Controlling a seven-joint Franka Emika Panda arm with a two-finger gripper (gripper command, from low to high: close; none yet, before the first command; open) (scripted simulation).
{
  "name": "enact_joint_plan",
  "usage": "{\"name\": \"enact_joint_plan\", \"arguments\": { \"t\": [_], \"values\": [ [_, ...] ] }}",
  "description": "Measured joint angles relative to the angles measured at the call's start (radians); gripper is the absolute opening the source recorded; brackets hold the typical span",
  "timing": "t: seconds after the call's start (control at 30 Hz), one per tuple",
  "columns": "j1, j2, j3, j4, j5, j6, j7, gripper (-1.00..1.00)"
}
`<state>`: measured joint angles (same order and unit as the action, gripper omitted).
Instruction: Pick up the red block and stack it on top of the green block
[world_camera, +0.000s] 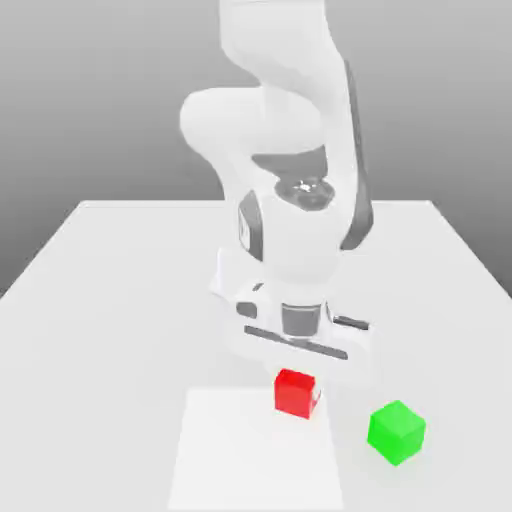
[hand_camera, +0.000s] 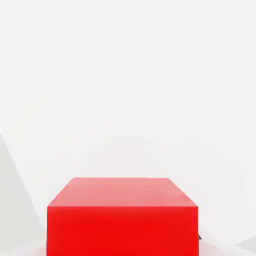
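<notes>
Red block (world_camera: 294, 393) gripped in hand (world_camera: 299, 397), seemingly just off the surface (world_camera: 110, 350); lift it clear, keep level, center over green block (world_camera: 396, 433) at exterior view's right, match its angle, lower gently.

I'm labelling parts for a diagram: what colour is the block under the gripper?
Red; the block shows best in the hand view.

The desk (world_camera: 110, 320) is pale and smooth. On it there is one brighter white four-sided patch (world_camera: 245, 460). The green block (world_camera: 396, 433) lies on the desk too, apart from this patch, toward the exterior view's right.
</notes>
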<state>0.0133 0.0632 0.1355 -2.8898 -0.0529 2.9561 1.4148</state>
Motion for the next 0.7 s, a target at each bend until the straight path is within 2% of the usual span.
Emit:
{"name": "enact_joint_plan", "arguments": {
  "t": [0.13, 0.4, 0.57, 0.6, 0.7],
  "values": [
    [0.041, -0.131, -0.012, -0.015, 0.077, -0.116, -0.059, -1.00],
    [0.206, -0.059, 0.071, 0.241, 0.055, -0.303, -0.144, -1.00],
    [0.225, 0.097, 0.044, 0.281, -0.027, -0.189, -0.097, -1.00],
    [0.232, 0.128, 0.034, 0.283, -0.044, -0.160, -0.085, 1.00],
    [0.232, 0.128, 0.034, 0.283, -0.044, -0.160, -0.085, 1.00]
  ]
}}
